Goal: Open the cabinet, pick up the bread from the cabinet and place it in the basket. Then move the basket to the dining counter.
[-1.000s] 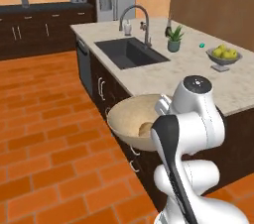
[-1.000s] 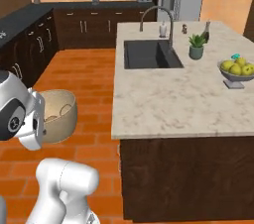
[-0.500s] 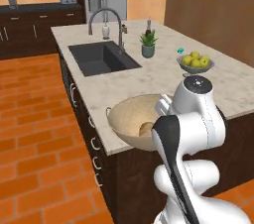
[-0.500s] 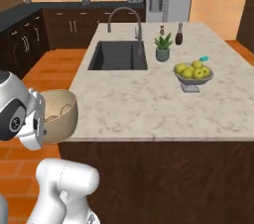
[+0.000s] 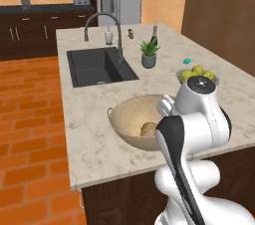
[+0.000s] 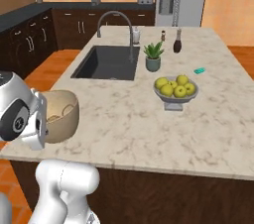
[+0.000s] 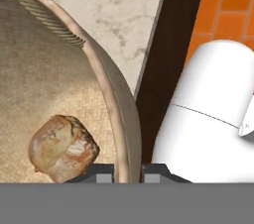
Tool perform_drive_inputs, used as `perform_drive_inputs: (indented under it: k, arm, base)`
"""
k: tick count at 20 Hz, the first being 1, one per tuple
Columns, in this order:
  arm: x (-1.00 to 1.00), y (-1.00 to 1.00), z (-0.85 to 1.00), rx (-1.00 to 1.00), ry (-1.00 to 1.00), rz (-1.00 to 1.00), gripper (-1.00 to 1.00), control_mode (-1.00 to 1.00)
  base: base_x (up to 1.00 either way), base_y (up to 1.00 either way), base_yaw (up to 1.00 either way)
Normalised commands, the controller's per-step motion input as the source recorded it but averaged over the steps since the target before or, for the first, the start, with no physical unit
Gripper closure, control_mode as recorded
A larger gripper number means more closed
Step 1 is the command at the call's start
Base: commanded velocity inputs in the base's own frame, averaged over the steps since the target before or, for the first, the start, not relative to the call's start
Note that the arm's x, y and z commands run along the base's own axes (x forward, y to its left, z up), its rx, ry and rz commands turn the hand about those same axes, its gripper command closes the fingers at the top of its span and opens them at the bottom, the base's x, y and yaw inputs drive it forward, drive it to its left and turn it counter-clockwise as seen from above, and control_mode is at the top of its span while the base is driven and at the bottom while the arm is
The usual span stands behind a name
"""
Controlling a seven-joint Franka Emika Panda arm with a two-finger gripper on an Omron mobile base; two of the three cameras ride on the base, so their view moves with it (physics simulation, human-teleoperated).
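Basket: the wide round tan woven basket [image 5: 135, 125] hangs by its rim over the near part of the large light beige marble-patterned dining counter [image 6: 149, 129]; I cannot tell from the base views whether its bottom is touching the top or just above it.
Bread: the small round tan-brown bread roll [image 7: 62, 147] lies loose on the basket's textured floor, close to the wall on the gripped side.
Fingers: the two-finger gripper [image 7: 128, 172] has its dark fingers [image 7: 104, 172] clamped on the basket's rim, one inside the wall and one outside it.
Step in hand: by my judgement the roll is already in and the carry to the counter is at its end; setting down and letting go are left.
Risk, tipping: the hold is on one edge only, so the basket could swing or tilt on the pinch and roll the bread out over the rim.
Risk, edge: the hand view shows the counter's dark side and the orange tile floor right beside the basket wall; released too near the edge, the basket might slide off.
Risk, neighbours: the grey bowl of yellow-green fruit [image 6: 175, 89] and the dark inset sink [image 6: 108, 62] are near; a wide swing could knock the one or drop the basket into the other.
Writing: no brand, label or lettering can be read on anything here.
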Motion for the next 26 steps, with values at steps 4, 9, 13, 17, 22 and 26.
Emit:
perform_drive_inputs:
  k: [4, 9, 13, 17, 22, 26]
  arm:
    - [0.01, -0.21, -0.04, 0.03, 0.0, 0.05, 1.0, -1.0]
    - [0.9, -0.67, -0.43, 0.12, 0.0, 0.18, 1.0, -1.0]
    - [1.0, -0.6, -0.48, 0.1, 0.01, 0.18, 1.0, -1.0]
    - [1.0, -0.39, -0.26, 0.04, 0.04, 0.08, 1.0, -1.0]
    - [0.79, -0.05, -0.27, -0.02, 0.0, -0.13, 1.0, -1.0]
    - [0.68, 0.0, -0.4, -0.03, 0.0, -0.26, 1.0, -1.0]
  base:
    - [0.18, -0.11, 0.06]
    - [0.0, 0.0, 0.0]
    - [0.0, 0.0, 0.0]
    - [0.0, 0.0, 0.0]
    - [0.0, 0.0, 0.0]
    - [0.0, 0.0, 0.0]
